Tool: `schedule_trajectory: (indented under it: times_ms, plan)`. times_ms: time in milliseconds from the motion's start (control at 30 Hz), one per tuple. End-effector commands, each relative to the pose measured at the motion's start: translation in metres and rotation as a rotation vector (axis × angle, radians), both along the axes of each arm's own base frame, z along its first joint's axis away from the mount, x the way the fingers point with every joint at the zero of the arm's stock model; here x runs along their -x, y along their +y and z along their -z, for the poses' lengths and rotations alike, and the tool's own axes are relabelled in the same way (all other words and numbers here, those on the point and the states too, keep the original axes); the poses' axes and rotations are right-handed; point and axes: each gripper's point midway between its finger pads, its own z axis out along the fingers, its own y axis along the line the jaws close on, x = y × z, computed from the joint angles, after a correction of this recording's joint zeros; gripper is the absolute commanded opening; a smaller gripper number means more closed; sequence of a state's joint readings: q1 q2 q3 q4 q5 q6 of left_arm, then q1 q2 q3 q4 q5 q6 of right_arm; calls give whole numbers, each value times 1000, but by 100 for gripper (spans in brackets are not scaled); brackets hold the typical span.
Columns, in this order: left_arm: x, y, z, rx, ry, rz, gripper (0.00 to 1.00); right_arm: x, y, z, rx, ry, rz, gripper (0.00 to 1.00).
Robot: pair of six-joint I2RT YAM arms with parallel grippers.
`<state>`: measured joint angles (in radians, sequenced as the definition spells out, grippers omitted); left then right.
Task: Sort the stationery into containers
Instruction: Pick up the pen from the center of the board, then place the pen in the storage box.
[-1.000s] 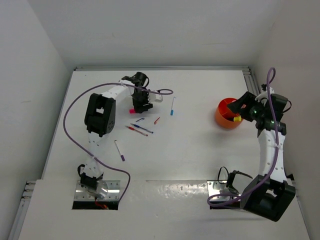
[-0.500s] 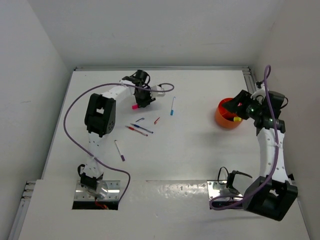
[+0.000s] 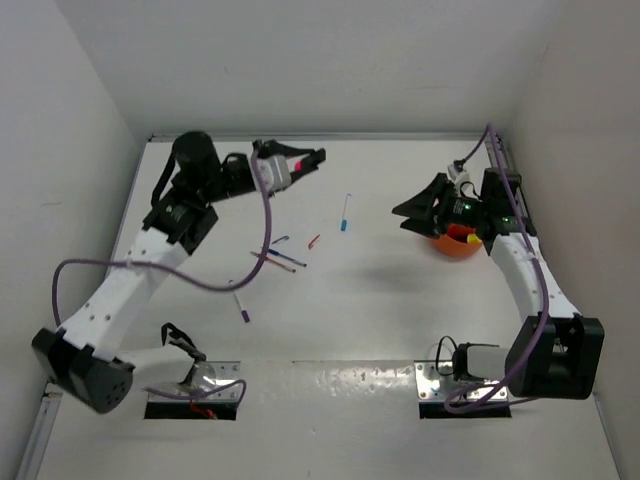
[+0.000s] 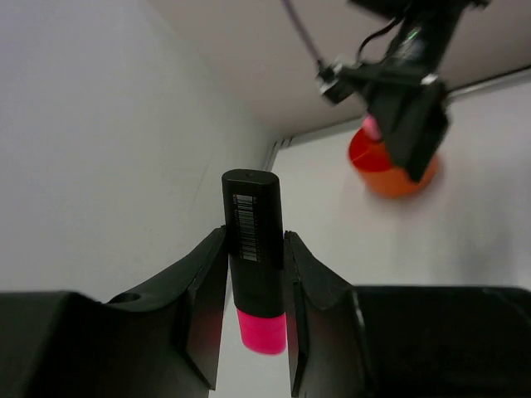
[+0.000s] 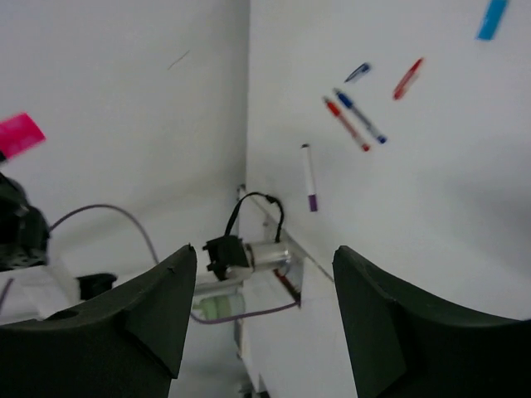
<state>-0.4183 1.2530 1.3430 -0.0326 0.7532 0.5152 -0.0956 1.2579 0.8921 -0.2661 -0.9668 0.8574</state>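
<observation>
My left gripper (image 3: 312,158) hangs high over the back left of the table, shut on a black marker with a pink cap (image 4: 252,240); the cap end sticks out below the fingers. My right gripper (image 3: 407,212) stands open and empty just left of the orange bowl (image 3: 457,246), which holds a yellow item and a red one. On the table lie a blue-tipped pen (image 3: 346,212), a short red pen (image 3: 314,241), a short blue pen (image 3: 279,240), a red and a blue pen (image 3: 278,260) side by side, and a purple-tipped pen (image 3: 240,301).
White walls close in the table on the left, back and right. A purple cable (image 3: 215,283) of the left arm loops over the pens. Metal base plates (image 3: 460,380) sit at the near edge. The right wrist view shows the purple-tipped pen (image 5: 309,178) beyond open fingers (image 5: 166,298).
My left arm has closed on the pink-capped marker and lifted it off the table. My right gripper has swung left, away from over the bowl, and stays open.
</observation>
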Motion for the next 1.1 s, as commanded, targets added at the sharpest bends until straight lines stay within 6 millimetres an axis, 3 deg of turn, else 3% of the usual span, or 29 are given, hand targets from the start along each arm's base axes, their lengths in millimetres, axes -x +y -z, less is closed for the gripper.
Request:
schedule_trajectory:
  times_ms: [0, 33, 100, 133, 233, 267, 333, 367, 433, 467, 500, 533, 567, 600, 633, 667, 767, 900, 1067]
  plan:
    - [32, -16, 23, 58, 79, 84, 0, 11, 20, -33, -141, -28, -88, 67]
    - [43, -17, 9, 122, 29, 58, 0, 13, 24, -35, -152, -30, -102, 67]
    - [51, -16, -9, 241, 87, 23, 0, 17, 27, -33, -149, -16, -107, 68]
    - [57, -14, -28, 309, 74, 18, 0, 19, 31, -33, -153, -8, -119, 68]
    - [79, -25, -49, 357, 63, 120, 0, 20, 38, -34, -206, 18, -130, 69]
    - [86, -29, -53, 339, 7, 149, 0, 18, 39, -36, -238, 30, -125, 69]
    - [114, -48, -43, 246, -74, 265, 0, 25, 50, -35, -267, 61, -167, 69]
    - [119, -51, -40, 176, -210, 270, 0, 27, 52, -35, -281, 78, -178, 69]
    - [139, -63, -13, 47, -265, 333, 0, 33, 58, -35, -286, 84, -212, 69]
    - [142, -65, -7, -33, -418, 341, 0, 37, 60, -34, -287, 83, -232, 70]
    - [156, -68, 19, -127, -419, 395, 0, 40, 61, -34, -285, 78, -248, 70]
    - [159, -68, 25, -205, -614, 408, 0, 43, 62, -32, -276, 74, -260, 71]
    - [174, -68, 52, -293, -647, 471, 0, 46, 62, -31, -273, 72, -278, 71]
    - [176, -65, 64, -354, -718, 478, 0, 48, 63, -32, -262, 58, -288, 71]
    - [182, -65, 71, -414, -903, 507, 0, 50, 62, -30, -240, 46, -306, 71]
    - [194, -60, 90, -477, -951, 568, 0, 52, 62, -29, -228, 42, -316, 71]
    - [204, -49, 139, -693, -1182, 705, 0, 60, 60, -23, -153, 20, -364, 71]
    - [216, -38, 169, -807, -1245, 820, 0, 66, 58, -17, -31, -36, -395, 71]
    - [231, -35, 185, -868, -1235, 918, 0, 66, 54, 1, 254, -148, -420, 64]
